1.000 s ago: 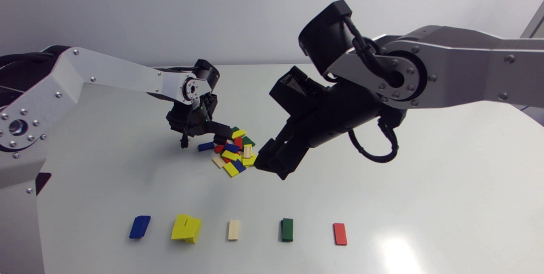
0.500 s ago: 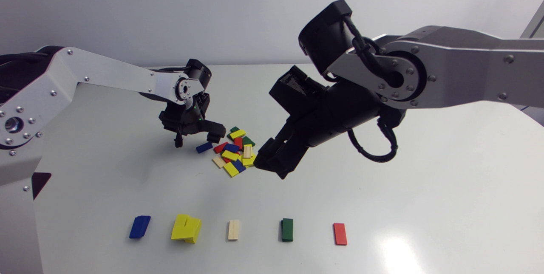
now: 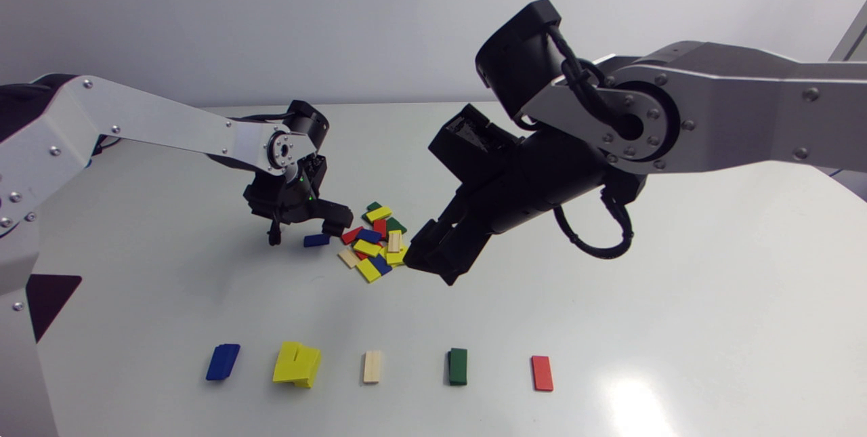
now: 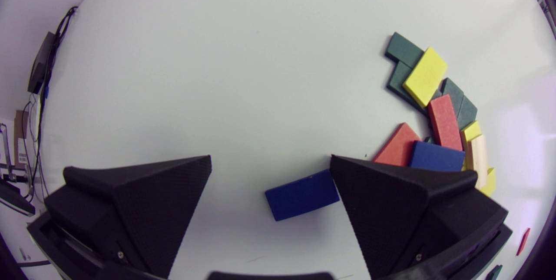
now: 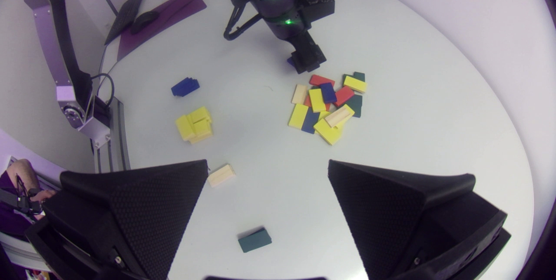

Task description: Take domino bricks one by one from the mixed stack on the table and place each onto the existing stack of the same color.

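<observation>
1. The left end effector [image 3: 305, 230] [image 4: 270, 160] is low over the bench [image 3: 677, 328], left of its middle, released, with its fingers wide apart.
2. A blue brick [image 3: 316, 240] [image 4: 302, 194] lies flat on the bench between those fingers. It touches only the finger nearer the pile, so nothing is grasped.
3. The mixed pile [image 3: 376, 240] [image 5: 330, 102] sits near the bench's middle, just beside the blue brick.
4. The right end effector [image 3: 440, 264] [image 5: 267, 163] hangs by the pile's right side, released and empty.
5. Along the bench's front edge, well apart, stand a blue stack [image 3: 223, 362], a skewed yellow stack [image 3: 297, 364], a pale wooden brick [image 3: 372, 366], a green stack [image 3: 458, 366] and a red brick [image 3: 542, 373].
</observation>
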